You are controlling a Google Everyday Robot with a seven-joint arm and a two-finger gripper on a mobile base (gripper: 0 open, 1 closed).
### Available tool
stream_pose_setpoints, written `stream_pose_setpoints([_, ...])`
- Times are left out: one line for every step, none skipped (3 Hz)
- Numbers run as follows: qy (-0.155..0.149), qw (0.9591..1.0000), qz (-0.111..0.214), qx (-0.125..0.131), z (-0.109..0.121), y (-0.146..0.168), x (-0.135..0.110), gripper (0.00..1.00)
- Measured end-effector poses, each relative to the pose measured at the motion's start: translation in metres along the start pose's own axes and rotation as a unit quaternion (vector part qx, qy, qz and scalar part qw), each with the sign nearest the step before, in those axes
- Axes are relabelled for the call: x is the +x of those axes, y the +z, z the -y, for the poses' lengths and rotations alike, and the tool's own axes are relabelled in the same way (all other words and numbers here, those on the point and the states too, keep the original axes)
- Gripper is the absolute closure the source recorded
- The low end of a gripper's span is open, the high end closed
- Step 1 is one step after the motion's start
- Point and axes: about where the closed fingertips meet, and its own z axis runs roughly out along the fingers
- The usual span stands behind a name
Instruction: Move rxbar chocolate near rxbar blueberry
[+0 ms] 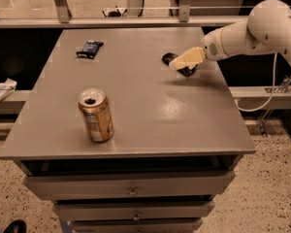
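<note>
The rxbar chocolate (169, 58), a small dark-wrapped bar, is at the table's right rear, below the pale fingers (188, 58) of my gripper (180, 65). The gripper is open over it, just above the grey table (150, 115), with a shadow underneath. The white arm reaches in from the right. The rxbar blueberry (89, 48), in a dark blue wrapper, lies flat at the table's left rear, far from the gripper.
A gold drink can (96, 115) stands upright at the front left of the table. Drawers (131, 186) are below the tabletop. A white crumpled item (1, 90) lies on a ledge to the left. A railing runs behind the table.
</note>
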Motion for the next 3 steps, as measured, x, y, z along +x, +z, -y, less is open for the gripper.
stream_pose_setpoints([0.003,1.0000,-0.009,0.004,0.002,0.007,0.013,0.16])
stream_pose_setpoints([0.004,0.9999,-0.012,0.007,0.003,0.010,0.020,0.39])
stream_pose_setpoints([0.005,0.9999,-0.012,0.009,0.003,0.011,0.024,0.70])
